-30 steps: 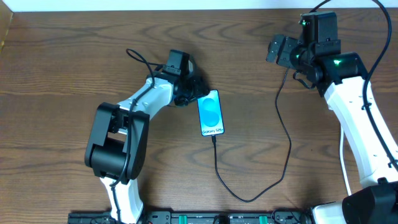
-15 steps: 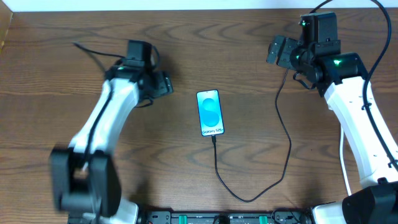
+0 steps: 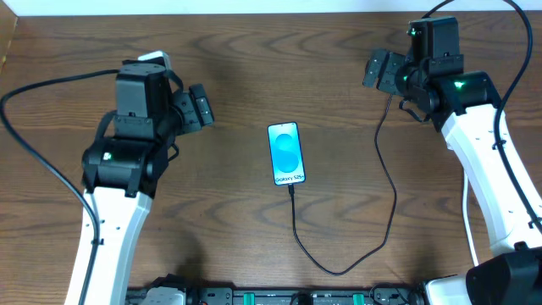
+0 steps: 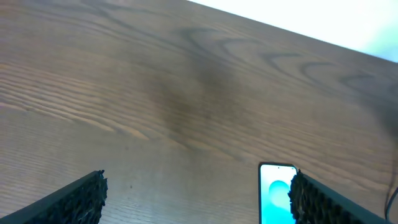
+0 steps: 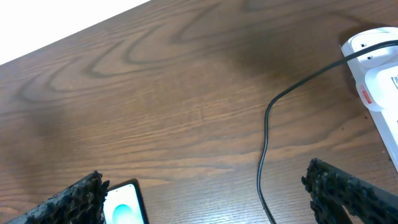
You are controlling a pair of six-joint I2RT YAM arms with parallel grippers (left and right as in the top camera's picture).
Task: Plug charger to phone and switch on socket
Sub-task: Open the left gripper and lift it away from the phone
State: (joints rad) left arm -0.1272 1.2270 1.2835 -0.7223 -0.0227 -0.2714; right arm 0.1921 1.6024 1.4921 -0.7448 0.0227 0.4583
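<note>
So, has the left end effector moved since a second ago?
Yes. The left end effector was beside the phone and has pulled away to its left; the phone itself hasn't shifted.

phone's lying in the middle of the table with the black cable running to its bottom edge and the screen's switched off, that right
The screen is not off: the overhead view shows the phone lit bright blue. The rest holds: it lies in the middle of the table, with the black charger cable running to its bottom edge.

Brown wood-grain table (image 3: pixel 237 212), white strip (image 3: pixel 212 7) along its far edge
</note>
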